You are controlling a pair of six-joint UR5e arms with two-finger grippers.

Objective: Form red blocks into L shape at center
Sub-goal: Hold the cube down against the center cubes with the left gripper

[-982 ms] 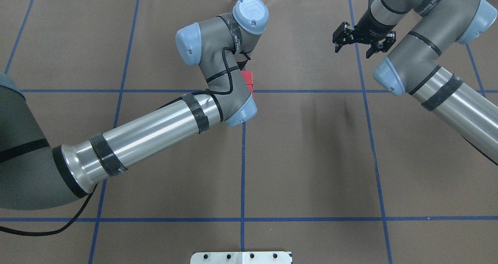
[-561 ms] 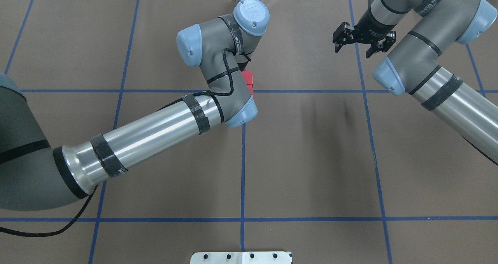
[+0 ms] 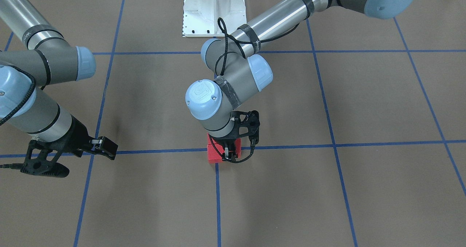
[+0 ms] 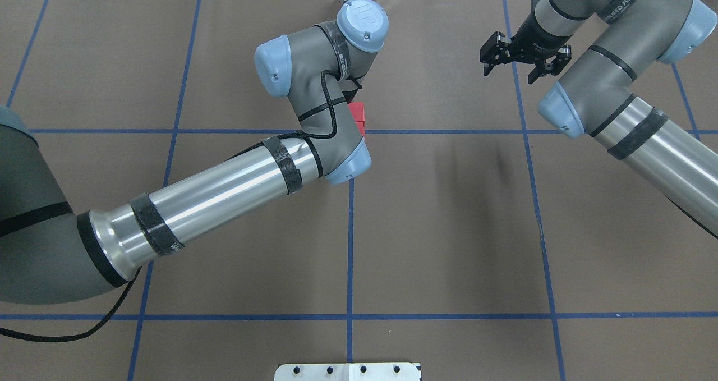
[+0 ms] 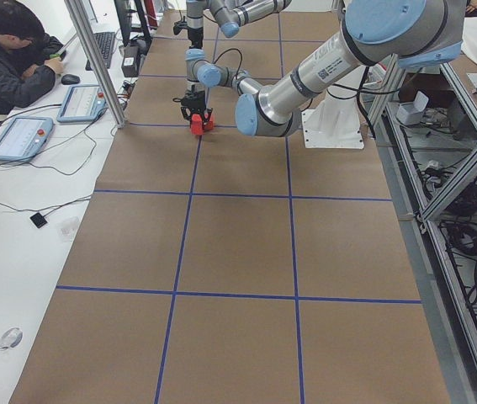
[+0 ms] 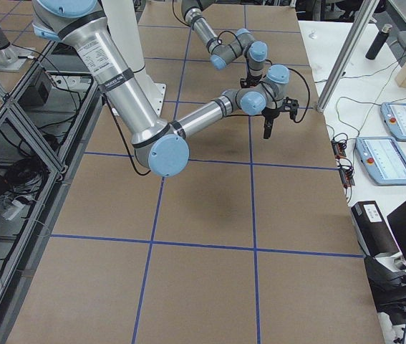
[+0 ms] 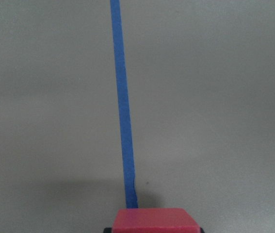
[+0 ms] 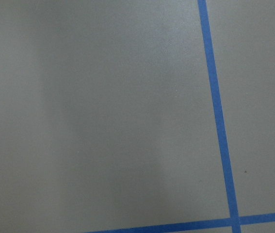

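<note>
A: L arm?
B: Forearm reaches to mid-table, wrist bent down; left gripper (image 3: pixel 227 153) points straight down, fingers narrow, pinching a red block (image 7: pixel 156 219) by its sides.
A: Blocks?
B: red blocks (image 3: pixel 214 155) bunched over the center, where tape lines (image 3: pixel 291 145) cross.
A: R arm?
B: Off to its side; right gripper (image 4: pixel 509 72) tilted above table (image 4: pixel 449 229), jaws wide, empty.

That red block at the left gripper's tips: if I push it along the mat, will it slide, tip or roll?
The red block looks flat-faced and rigid, so it should slide, not roll. Small beside the left gripper, it is probably light. Pushed, it would likely shove the neighbouring blocks.
</note>
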